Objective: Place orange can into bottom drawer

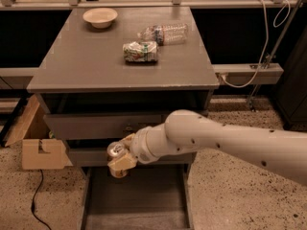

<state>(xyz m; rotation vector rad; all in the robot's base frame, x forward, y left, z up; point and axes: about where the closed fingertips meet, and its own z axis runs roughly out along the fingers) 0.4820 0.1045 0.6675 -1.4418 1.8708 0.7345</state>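
One drawer (pixel 136 202), the lowest, stands pulled out nearest you, a shallow dark tray with raised side walls. Your gripper (pixel 123 153) hangs over its rear end, jaws clamped on the can (pixel 115 151); the can is above the tray, not in it. Its silver top and pull tab face up, and tan pads hide most of its orange-gold side. Farther off, on the bench (pixel 72 66), a crushed can (pixel 140 51) lies just beside a bottle (pixel 163 33). A pale bowl (pixel 100 17) sits beyond.

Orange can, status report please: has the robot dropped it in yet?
Gripper shut on orange can, over rear of open bottom drawer. Not released yet. No obstacle seen below.
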